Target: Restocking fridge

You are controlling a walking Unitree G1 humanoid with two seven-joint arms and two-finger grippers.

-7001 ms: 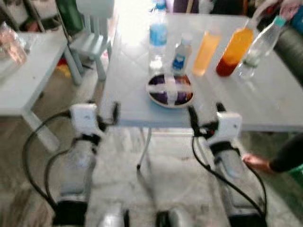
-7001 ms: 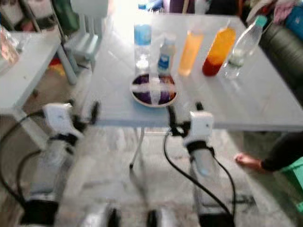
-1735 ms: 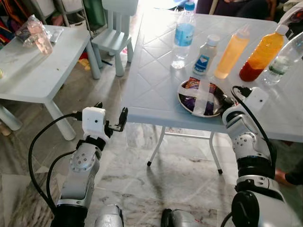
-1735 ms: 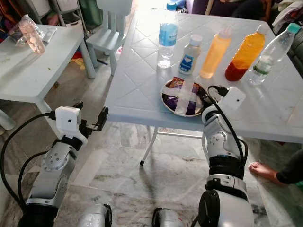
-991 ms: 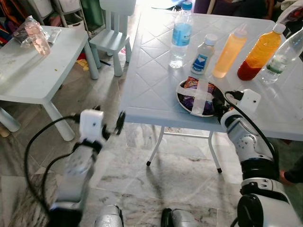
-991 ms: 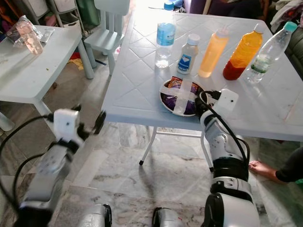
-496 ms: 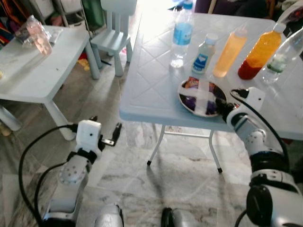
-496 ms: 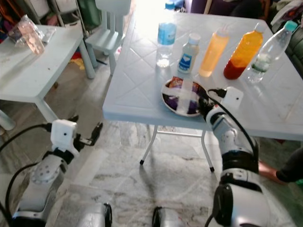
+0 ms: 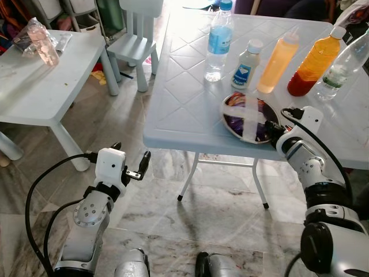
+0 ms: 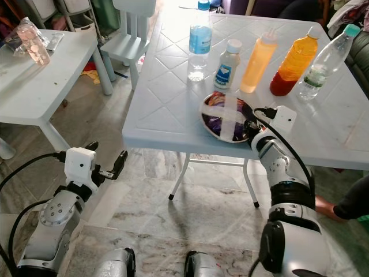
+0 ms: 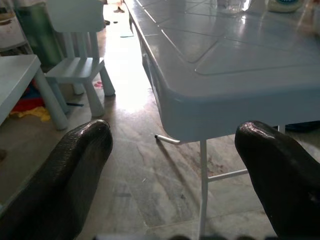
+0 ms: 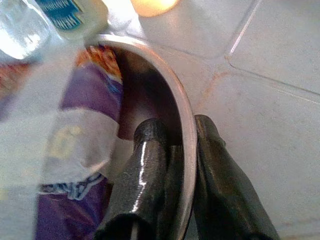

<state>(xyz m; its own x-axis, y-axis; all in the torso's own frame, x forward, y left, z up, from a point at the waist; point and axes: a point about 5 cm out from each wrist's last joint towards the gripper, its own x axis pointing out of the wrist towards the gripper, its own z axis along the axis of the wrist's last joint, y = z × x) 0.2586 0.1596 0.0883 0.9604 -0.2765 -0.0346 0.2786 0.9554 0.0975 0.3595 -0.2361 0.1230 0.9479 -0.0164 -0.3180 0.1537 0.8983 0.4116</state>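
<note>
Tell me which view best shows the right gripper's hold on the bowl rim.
The right wrist view: the right gripper is shut on the bowl, one finger inside the rim, one outside. Both eye views show the bowl on the table, the fingers partly in view at its right rim.

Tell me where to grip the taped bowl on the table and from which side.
Grip the thin rim of the taped bowl on its right side. The rim stands up and is thin enough to pinch, one finger inside and one outside. The right tool already straddles it this way. The tape strips cross the top, so a grasp from above looks poorer.
</note>
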